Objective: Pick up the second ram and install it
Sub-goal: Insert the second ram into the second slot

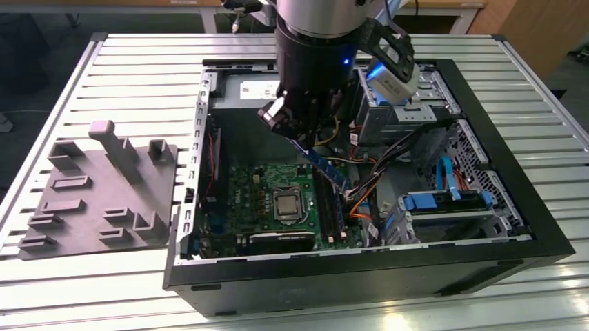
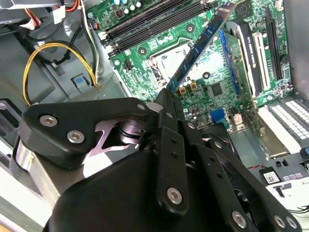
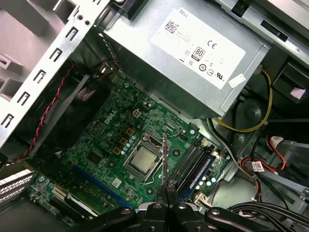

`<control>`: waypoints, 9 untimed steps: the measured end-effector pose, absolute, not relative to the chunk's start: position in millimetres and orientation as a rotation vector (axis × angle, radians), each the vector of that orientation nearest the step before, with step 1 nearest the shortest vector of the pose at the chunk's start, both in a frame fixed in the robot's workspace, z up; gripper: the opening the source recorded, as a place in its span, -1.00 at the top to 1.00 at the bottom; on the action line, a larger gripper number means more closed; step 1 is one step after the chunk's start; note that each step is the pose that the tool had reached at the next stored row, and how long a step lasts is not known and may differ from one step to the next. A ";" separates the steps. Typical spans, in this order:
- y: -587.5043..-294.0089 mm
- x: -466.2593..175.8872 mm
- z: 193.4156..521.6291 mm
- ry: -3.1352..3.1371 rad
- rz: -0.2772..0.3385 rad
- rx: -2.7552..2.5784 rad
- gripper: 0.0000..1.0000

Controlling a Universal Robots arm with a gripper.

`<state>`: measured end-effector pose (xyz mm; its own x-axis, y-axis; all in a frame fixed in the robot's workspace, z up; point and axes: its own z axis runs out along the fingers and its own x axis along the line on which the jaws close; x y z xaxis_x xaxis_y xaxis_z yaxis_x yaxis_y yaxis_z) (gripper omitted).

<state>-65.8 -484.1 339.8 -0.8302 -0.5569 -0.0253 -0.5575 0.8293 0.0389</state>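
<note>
My gripper [image 1: 296, 136] hangs inside the open computer case [image 1: 515, 207], shut on the second ram [image 1: 322, 164]. The ram is a thin dark blue-green stick that slants down from the fingers toward the green motherboard [image 1: 262, 200]. In the second wrist view the ram [image 2: 200, 43] reaches out from the gripper [image 2: 169, 94] across the processor socket [image 2: 166, 58]; its far end is near the long black memory slots [image 2: 154, 19]. In the first wrist view the ram [image 3: 165, 162] shows edge-on above the gripper [image 3: 166, 188], between the socket [image 3: 142, 160] and the slots [image 3: 193, 164], above the board.
A grey moulded holder tray [image 1: 101, 200] lies on the slatted table at the exterior view's left of the case. The silver power supply [image 3: 193, 53], yellow cables [image 2: 48, 53] and a drive cage with blue clips [image 1: 442, 200] crowd the case around the motherboard.
</note>
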 end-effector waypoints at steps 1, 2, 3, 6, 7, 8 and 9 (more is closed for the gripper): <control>-484.1 -65.8 339.7 2.994 0.070 -0.907 0.76; -484.1 -65.8 339.7 2.995 0.070 -0.901 0.76; -484.1 -65.8 339.7 2.996 0.070 -0.897 0.76; -484.1 -65.8 339.6 3.000 0.070 -0.883 0.76; -484.1 -65.8 339.7 3.002 0.070 -0.878 0.76; -484.1 -65.8 339.6 3.003 0.070 -0.873 0.76; -484.1 -65.8 339.6 3.004 0.070 -0.868 0.76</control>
<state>-65.8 -484.1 339.6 -0.8458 -0.5329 -0.0254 -0.5335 0.8449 0.0389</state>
